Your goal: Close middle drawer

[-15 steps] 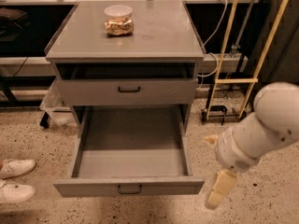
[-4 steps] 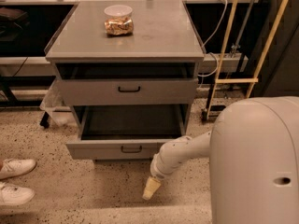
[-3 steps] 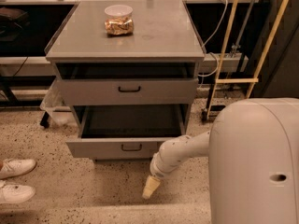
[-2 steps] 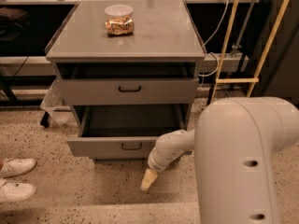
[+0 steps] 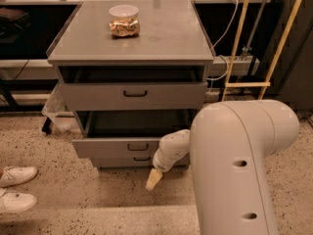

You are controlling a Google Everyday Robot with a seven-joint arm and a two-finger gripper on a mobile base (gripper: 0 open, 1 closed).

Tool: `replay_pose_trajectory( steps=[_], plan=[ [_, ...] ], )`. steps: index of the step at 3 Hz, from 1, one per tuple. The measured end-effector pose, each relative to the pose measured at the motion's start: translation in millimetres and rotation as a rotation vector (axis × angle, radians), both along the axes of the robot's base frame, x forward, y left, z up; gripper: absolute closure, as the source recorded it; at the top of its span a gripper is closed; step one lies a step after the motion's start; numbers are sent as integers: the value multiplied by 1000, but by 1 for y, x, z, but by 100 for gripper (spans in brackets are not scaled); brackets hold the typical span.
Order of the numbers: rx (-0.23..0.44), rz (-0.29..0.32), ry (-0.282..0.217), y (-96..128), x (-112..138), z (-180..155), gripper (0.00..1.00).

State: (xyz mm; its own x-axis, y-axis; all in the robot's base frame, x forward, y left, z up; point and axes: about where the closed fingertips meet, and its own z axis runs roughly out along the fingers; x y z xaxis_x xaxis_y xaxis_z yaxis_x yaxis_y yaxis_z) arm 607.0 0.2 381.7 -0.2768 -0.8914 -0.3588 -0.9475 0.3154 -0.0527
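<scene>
The middle drawer [image 5: 110, 147] is a grey drawer with a low front and a small black bar handle [image 5: 138, 146]. It stands a short way out of the grey cabinet [image 5: 161, 38], with a dark gap above its front. My gripper [image 5: 153, 179] hangs in front of the drawer's right half, its cream tip pointing down toward the floor. My white wrist [image 5: 168, 153] is up against the drawer front. My big white arm [image 5: 234, 170] fills the lower right and hides the cabinet's right lower corner.
The top drawer [image 5: 132, 95] is slightly open. The third drawer's handle [image 5: 142, 158] shows just below the middle one. A plastic tub of snacks [image 5: 123, 20] sits on the cabinet top. White shoes [image 5: 14, 187] lie at left. A yellow frame [image 5: 247, 84] and cables stand at right.
The middle drawer has gone from pulled far out to nearly in. My arm has swung left and in against its front, and the drawer has slid in a little more over the last second.
</scene>
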Motion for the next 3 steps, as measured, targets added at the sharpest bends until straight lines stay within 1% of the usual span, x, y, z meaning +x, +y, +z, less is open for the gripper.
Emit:
replay_pose_trajectory(
  steps=[1, 2, 3],
  plan=[
    [-27, -81, -50, 10, 38, 7, 0],
    [-27, -81, -50, 10, 38, 7, 0],
    [-42, -132, -57, -1, 61, -2, 0]
  ],
)
